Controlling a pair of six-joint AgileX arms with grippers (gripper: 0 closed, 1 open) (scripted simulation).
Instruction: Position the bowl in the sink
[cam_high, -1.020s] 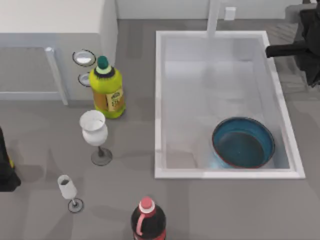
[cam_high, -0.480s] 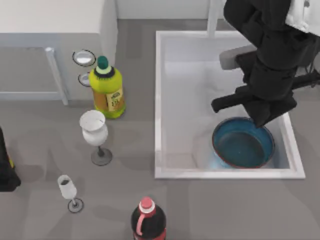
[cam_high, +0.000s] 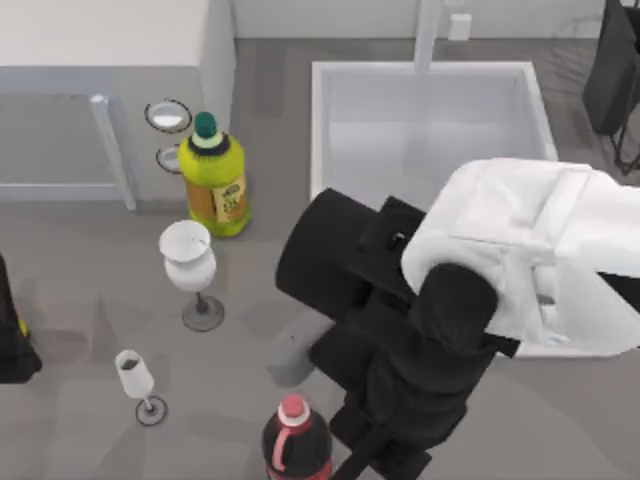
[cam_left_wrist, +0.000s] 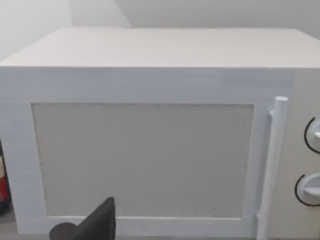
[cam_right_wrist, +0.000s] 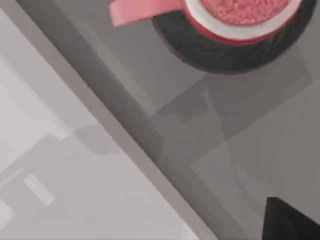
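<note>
- top view, right arm (cam_high: 440, 330): large black and white body across the sink's near half and the table's front edge; its gripper cannot be made out, so whether the fingers are spread or closed cannot be told
- top view, sink (cam_high: 430, 110): white-rimmed basin at the table's right side, far half bare; the near half is covered by the arm, so the bowl's place cannot be told
- top view, left arm (cam_high: 10, 340): dark shape parked at the table's left edge
- top view, yellow-green bottle (cam_high: 213, 180): upright, green cap, left of the sink, just in front of the microwave (cam_high: 110, 60) at the far left corner
- top view, large wine glass (cam_high: 189, 262): upright, just in front of the yellow-green bottle
- top view, small wine glass (cam_high: 135, 380): upright, nearer the front edge, apart from the large one
- top view, dark bottle (cam_high: 295, 440): red cap, at the front edge, beside the right arm
- left wrist view: microwave door and white handle (cam_left_wrist: 272, 165); a dark gripper part (cam_left_wrist: 95, 227) shows, spread cannot be told
- right wrist view: red cap of the dark bottle (cam_right_wrist: 240, 15) seen from above, grey table around it
</note>
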